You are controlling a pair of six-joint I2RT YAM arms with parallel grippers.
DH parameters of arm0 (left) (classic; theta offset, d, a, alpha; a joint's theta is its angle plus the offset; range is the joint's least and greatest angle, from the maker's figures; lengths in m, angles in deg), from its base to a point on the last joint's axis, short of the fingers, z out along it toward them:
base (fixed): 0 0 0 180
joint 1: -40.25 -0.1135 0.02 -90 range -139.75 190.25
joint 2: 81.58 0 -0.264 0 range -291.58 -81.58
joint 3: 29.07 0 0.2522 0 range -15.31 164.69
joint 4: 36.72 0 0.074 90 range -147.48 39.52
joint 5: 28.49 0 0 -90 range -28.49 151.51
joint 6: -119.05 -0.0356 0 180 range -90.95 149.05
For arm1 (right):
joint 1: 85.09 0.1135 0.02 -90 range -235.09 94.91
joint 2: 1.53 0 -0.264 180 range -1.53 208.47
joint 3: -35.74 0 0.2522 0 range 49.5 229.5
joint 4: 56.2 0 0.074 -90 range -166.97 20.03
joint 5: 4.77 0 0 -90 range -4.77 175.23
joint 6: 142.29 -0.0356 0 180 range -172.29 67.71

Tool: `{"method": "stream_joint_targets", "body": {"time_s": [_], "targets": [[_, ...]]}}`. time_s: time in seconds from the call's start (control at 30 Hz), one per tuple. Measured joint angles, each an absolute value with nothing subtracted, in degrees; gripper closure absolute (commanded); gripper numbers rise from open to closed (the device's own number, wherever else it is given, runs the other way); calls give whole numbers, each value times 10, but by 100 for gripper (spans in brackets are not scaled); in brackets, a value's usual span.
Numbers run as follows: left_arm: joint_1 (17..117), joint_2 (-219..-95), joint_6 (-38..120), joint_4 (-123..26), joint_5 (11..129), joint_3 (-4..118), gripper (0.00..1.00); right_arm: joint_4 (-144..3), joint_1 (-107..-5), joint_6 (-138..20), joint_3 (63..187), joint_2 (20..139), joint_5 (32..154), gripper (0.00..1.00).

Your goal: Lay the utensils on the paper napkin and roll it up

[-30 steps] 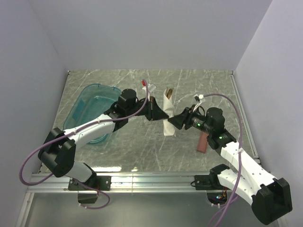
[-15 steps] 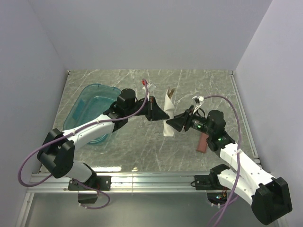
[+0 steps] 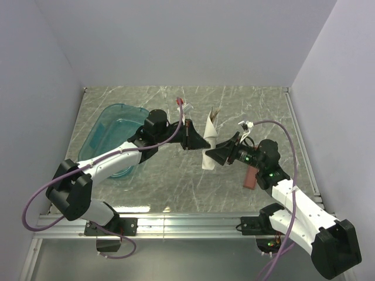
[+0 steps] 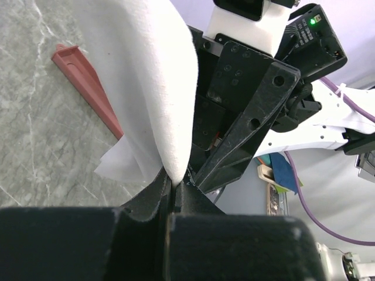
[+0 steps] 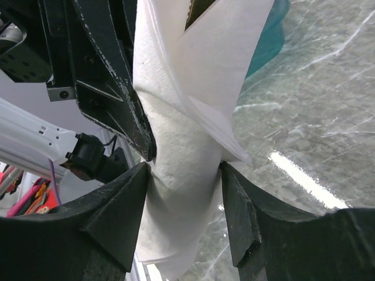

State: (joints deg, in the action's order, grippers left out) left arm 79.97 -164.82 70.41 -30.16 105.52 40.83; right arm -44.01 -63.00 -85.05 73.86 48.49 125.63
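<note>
The paper napkin (image 3: 208, 159) is a narrow white rolled bundle, standing tilted above the marble table. Brownish tips of the utensils (image 3: 214, 111) poke out of its top end (image 5: 196, 8); the rest of them is hidden inside. My left gripper (image 3: 195, 140) comes in from the left and is shut on a fold of the napkin (image 4: 153, 76), pinching it at the fingertips (image 4: 174, 182). From the right, my right gripper (image 3: 212, 153) stands open around the bundle's middle (image 5: 186, 140). Both of its fingers (image 5: 126, 193) touch the paper's sides.
A long reddish-brown tray (image 3: 250, 177) lies on the table under the right arm and shows in the left wrist view (image 4: 85, 79). A translucent teal tub (image 3: 114, 137) stands at the left. The table (image 3: 164, 181) ends at side walls and a metal rail in front.
My right gripper has stayed about where it was, and its open fingers still straddle the bundle. The bundle's top has tipped slightly to the right. The left gripper has kept its pinch.
</note>
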Motion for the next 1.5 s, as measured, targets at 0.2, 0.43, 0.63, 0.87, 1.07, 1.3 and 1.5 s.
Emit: {"method": "stream_joint_targets", "body": {"time_s": [0.2,0.43,0.63,0.87,1.07,1.3,1.5], "targets": [[800,-1648,705,-290,1068,408,99,-437,-630,-850,737,477,1260,39],[800,-1648,707,-277,1086,408,99,-411,-630,-855,734,481,1285,44],[800,-1646,713,-262,1107,408,99,-392,-632,-866,733,479,1297,79],[803,-1644,702,-266,1107,409,84,-410,-632,-865,730,461,1296,100],[804,-1644,683,-301,1092,435,43,-480,-632,-840,736,447,1289,100],[802,-1667,658,-347,1073,501,36,-549,-631,-810,764,447,1259,100],[802,-1696,650,-362,1064,508,31,-582,-631,-798,778,454,1247,100]]}}
